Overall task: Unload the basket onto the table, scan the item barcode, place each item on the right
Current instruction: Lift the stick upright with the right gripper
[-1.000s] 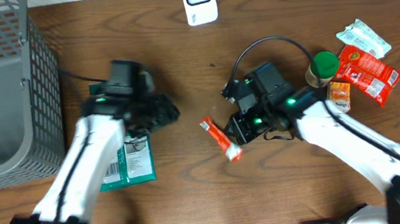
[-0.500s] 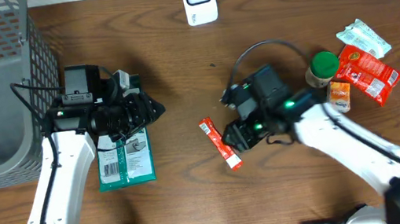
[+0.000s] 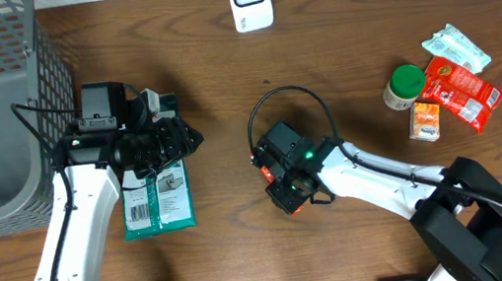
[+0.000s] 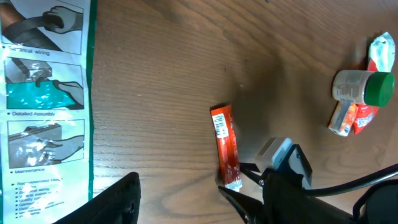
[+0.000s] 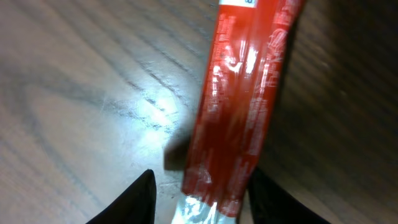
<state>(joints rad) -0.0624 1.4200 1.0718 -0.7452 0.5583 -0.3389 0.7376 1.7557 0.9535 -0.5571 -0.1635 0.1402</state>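
**Non-task items on table, overhead check**

Wood-grain table (image 3: 331,9). Grey wire basket (image 3: 57,110) occupies the far left corner and runs along the left edge. A green-and-white printed pack (image 3: 166,208) lies flat near the basket, toward the front edge, barcode and pictograms face up. Cluster near the right edge:
- green-capped bottle (image 3: 405,84)
- small orange box (image 3: 425,120) just in front of the bottle
- red packet (image 3: 461,91) against both
- white-and-green packet (image 3: 455,47) touching the red packet's far side
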